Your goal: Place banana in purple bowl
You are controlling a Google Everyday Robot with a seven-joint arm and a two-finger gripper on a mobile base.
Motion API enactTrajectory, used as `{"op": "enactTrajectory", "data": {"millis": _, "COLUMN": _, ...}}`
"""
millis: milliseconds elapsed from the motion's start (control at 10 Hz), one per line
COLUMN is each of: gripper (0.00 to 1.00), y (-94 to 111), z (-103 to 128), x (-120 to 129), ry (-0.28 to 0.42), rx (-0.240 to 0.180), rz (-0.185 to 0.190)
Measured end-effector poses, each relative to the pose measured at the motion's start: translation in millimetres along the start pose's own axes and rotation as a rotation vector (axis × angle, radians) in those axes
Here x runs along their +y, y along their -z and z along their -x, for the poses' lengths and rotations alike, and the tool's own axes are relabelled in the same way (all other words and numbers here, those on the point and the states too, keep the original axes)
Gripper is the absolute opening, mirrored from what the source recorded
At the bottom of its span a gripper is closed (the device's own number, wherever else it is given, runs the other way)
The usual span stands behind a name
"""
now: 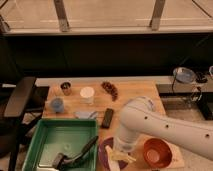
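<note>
A white robot arm reaches down from the right to the front edge of a wooden table. Its gripper (119,150) is at the bottom of the arm, directly over the purple bowl (103,152). Its fingers (120,156), pale cream-yellow, flattish pieces with pointed ends, stick out just below the wrist, above the bowl. Whether the gripper is gripping the banana or is empty cannot be told from this view.

The step in hand looks like moving right over the bowl, either to reach for the banana or to set it down. The next move probably calls for opening the gripper and going to the banana to grip it or, if it is already held, releasing it into the bowl.

Just right of the gripper sits an orange bowl (157,152). To its left is a green tray (45,135) holding a dark utensil (75,155). Beyond the gripper, farther back on the table, are a dark flat block (107,117), a white cup (87,94) and a small blue cup (57,104).
</note>
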Motion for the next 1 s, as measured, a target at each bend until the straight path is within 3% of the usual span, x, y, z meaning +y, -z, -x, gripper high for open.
{"op": "enactTrajectory", "data": {"millis": 400, "gripper": 0.60, "y": -16, "z": 9, "x": -42, "ry": 0.059, "rx": -0.026, "rz": 0.013}}
{"op": "enactTrajectory", "data": {"millis": 600, "gripper": 0.62, "y": -14, "z": 3, "x": -52, "ry": 0.062, "rx": -0.020, "rz": 0.018}}
{"op": "enactTrajectory", "data": {"millis": 800, "gripper": 0.62, "y": -4, "z": -19, "x": -43, "ry": 0.046, "rx": -0.021, "rz": 0.005}}
{"op": "enactTrajectory", "data": {"millis": 1000, "gripper": 0.62, "y": -2, "z": -23, "x": -40, "ry": 0.048, "rx": -0.025, "rz": 0.000}}
